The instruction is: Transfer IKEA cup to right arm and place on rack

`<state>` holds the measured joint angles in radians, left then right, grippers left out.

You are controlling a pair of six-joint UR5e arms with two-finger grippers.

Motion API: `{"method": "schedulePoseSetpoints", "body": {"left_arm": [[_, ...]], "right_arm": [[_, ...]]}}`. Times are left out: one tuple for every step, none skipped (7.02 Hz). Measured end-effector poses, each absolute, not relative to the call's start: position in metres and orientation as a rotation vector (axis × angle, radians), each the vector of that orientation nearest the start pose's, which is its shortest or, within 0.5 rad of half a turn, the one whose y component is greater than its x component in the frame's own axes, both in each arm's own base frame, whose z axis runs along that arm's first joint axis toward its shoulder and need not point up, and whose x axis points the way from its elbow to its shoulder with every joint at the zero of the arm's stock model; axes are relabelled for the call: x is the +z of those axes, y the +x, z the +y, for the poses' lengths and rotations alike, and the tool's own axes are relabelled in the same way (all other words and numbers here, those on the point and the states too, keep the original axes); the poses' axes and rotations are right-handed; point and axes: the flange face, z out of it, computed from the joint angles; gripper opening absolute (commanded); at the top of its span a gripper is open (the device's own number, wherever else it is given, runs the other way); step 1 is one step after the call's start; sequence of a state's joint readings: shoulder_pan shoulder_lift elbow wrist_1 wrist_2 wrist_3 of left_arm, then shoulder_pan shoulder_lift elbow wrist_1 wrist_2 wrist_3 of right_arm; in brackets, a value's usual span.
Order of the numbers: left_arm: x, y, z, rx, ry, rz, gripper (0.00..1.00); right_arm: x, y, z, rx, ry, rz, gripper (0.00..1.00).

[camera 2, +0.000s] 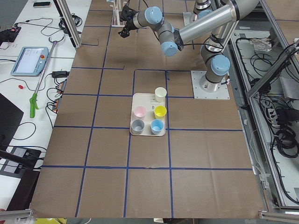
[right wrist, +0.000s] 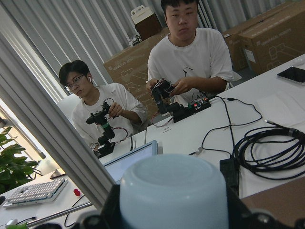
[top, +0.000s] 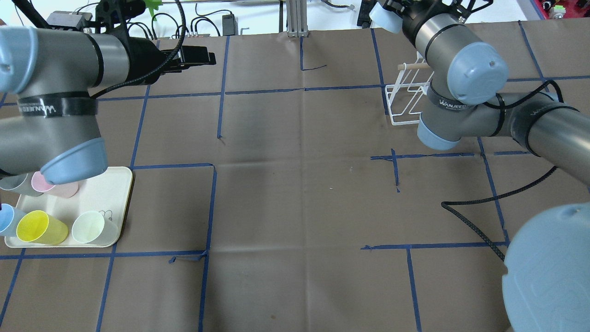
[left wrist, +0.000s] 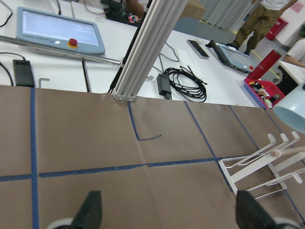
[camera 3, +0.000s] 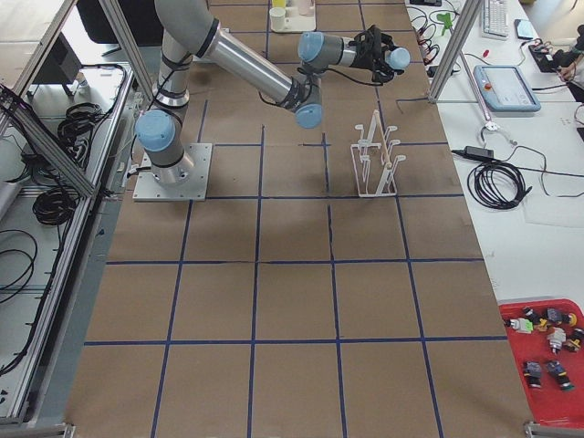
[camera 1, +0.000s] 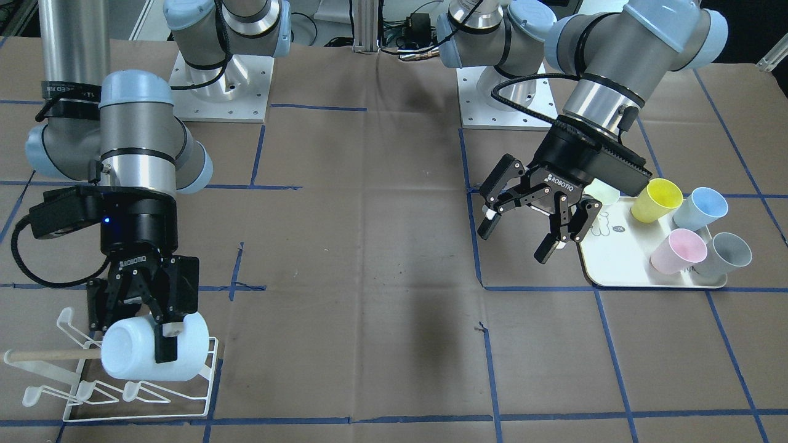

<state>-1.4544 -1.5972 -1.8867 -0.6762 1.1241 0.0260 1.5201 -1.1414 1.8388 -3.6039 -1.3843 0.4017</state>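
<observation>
Right jaws, as I read them in the front-facing view, are clamped across the body of the white cup (camera 1: 126, 354), one finger on the near wall and the other behind it. The cup lies on its side, base toward that view's left and mouth toward its right. It is held high beside the rack (camera 1: 144, 409), toward the middle, on the robot's right half of the surface (camera 1: 369, 246) at the operators' edge. The wooden dowel (camera 1: 49, 355) only seems to run up to the cup's base; cup and rack do not touch. The right arm (camera 1: 135, 141) stands nearly vertical beside the rack, wrist pointing nearly sideways. In the right wrist view the cup's rounded base fills the lower centre between the two fingers.

Left jaws are spread wide with nothing between them, hanging high above the surface, well away from the cream tray (camera 1: 622, 271). The left wrist view confirms this: both fingertips sit far apart at the lower corners, with only brown paper between them. The left arm (camera 1: 615, 80) reaches out clear of the tray. On the tray stand, mouths up, a yellow cup (camera 1: 657, 200), a blue cup (camera 1: 700, 208), a pink cup (camera 1: 679, 251), a grey cup (camera 1: 725, 255) and a pale green cup (top: 94, 227), the last partly hidden behind the left jaws in the front-facing view.
</observation>
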Motion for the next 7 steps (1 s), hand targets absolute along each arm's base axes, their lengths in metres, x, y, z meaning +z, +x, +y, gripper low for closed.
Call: {"method": "schedulePoseSetpoints", "body": {"left_arm": [[0.445,-0.126,-0.531,-0.764,0.041,3.34,0.99],[0.459,-0.133,-0.528,-0.535,0.032,3.276,0.99],[0.471,-0.134,-0.521,-0.333,0.029,3.217,0.99],[0.479,-0.132,-0.511,-0.18,0.027,3.177,0.99],[0.485,-0.129,-0.503,-0.081,0.026,3.144,0.99],[0.489,-0.128,-0.497,-0.032,0.027,3.124,0.99],[0.488,-0.128,-0.493,-0.007,0.028,3.117,0.99]], "right_arm": [[0.358,0.109,-0.606,-1.798,0.259,2.202,0.27],[0.344,0.1,-0.609,-1.884,0.202,2.207,0.27],[0.332,0.088,-0.611,-1.942,0.161,2.224,0.27],[0.325,0.077,-0.614,-1.976,0.126,2.253,0.27],[0.318,0.068,-0.616,-1.991,0.09,2.289,0.27],[0.309,0.063,-0.618,-1.987,0.068,2.32,0.27],[0.298,0.061,-0.62,-1.97,0.061,2.343,0.27]]}}
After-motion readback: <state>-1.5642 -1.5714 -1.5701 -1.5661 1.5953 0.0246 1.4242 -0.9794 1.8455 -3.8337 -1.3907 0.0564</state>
